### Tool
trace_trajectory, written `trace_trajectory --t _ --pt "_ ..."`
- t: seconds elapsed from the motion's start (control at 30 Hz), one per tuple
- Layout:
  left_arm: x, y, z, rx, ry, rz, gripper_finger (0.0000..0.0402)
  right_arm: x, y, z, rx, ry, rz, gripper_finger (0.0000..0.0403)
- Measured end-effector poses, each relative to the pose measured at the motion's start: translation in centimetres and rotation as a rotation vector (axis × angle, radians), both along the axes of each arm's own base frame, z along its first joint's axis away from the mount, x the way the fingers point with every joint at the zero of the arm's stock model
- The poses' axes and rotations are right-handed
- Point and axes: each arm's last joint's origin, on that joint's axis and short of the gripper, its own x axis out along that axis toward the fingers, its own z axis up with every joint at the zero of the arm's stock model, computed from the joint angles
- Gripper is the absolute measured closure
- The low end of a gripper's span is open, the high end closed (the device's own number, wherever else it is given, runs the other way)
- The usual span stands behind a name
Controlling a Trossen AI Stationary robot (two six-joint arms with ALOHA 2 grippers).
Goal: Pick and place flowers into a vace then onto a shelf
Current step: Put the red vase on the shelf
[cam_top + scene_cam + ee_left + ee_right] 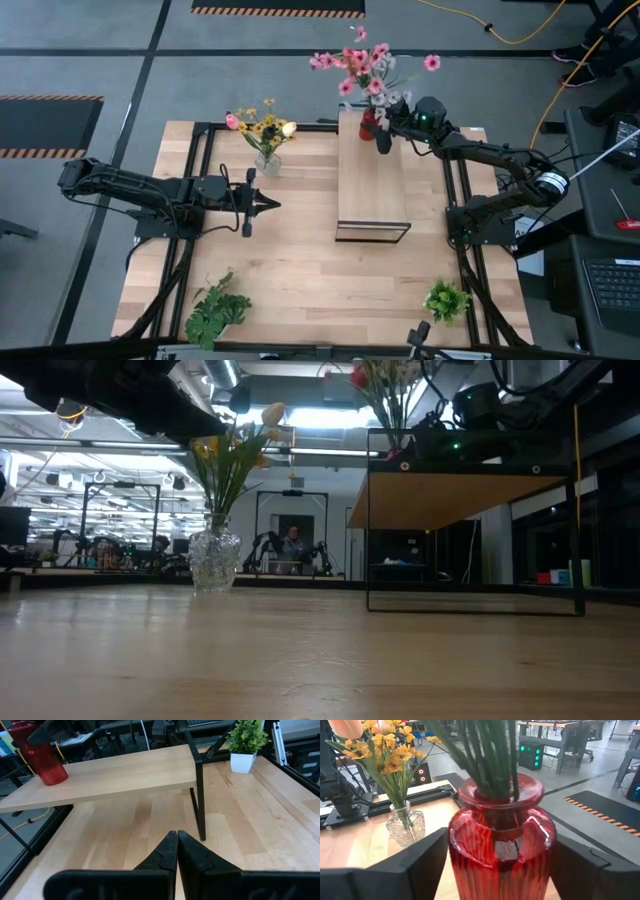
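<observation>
Wooden table [300,270] bearing shelf [372,180], clear vase [267,163], two leafy plants [216,310]; red vase [369,126] on shelf

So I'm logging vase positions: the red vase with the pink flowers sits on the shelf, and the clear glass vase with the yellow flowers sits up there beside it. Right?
Not quite. The red vase with the pink flowers is on the shelf, but the clear glass vase with the yellow flowers stands on the tabletop, off to the shelf's side. The high view shows this.
</observation>
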Motion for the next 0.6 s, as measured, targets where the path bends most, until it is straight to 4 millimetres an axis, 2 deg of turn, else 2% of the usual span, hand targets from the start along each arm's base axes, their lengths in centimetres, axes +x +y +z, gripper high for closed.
trace_trajectory --t 0.6 --pt "0.0 -0.01 0.0 -0.002 0.0 -0.003 0.04 -0.32 0.38 -0.13 0.058 0.032 -0.002 0.0081"
